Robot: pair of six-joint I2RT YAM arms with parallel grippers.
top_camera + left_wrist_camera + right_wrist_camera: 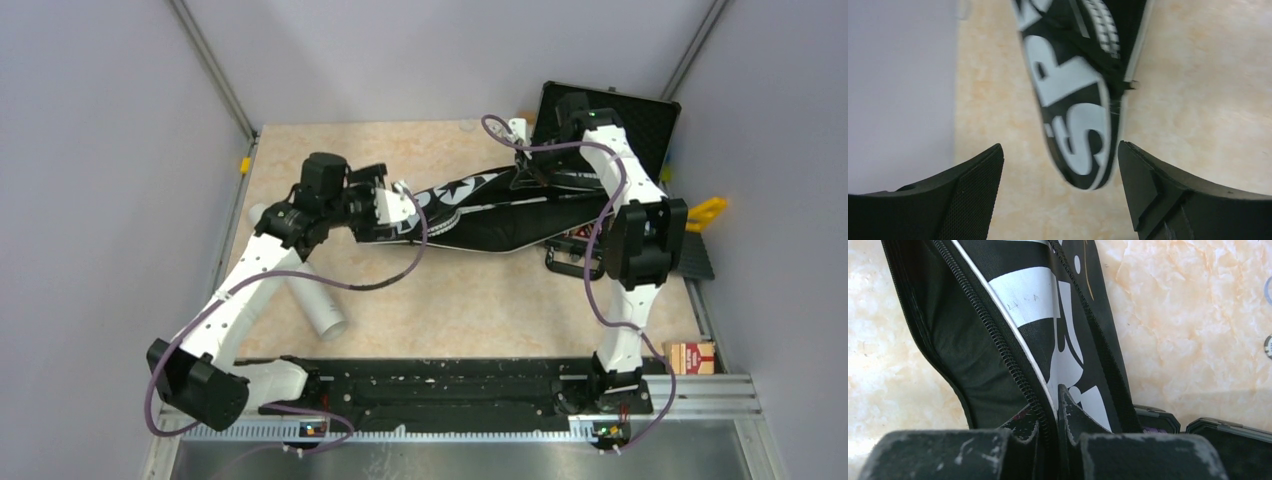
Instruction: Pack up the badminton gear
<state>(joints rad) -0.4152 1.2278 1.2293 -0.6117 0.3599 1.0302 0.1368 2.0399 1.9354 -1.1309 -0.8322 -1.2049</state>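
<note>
One white tube (318,305) lies on the counter (480,320) at the far left, beside the left arm and well apart from the bag, so we judge it not yet packed.

Next across, the left fingers (975,192) stand spread wide and hold nothing. The narrow end of the long black bag (480,230), with the first big white letters of its name, lies on the counter between and just beyond their tips, touching neither.

The bag itself stretches across the middle of the counter towards the far right. We see no rackets or shuttlecocks, and we cannot tell whether any are already inside it.

Further right, the right fingers (1073,415) are pinched shut on the bag's zipped edge, lifting that flap so a dark gap shows along the open zipper. Behind them the black hard case (640,115) stands open at the far right corner, and it is no part of this job.

We read the step as holding the bag's mouth open for loading. The next move, as we judge it, falls to the left arm. It must reach down to the narrow end of the bag and close on it. Meanwhile the right grip needs to keep the flap raised, or the mouth will sag shut.
</note>
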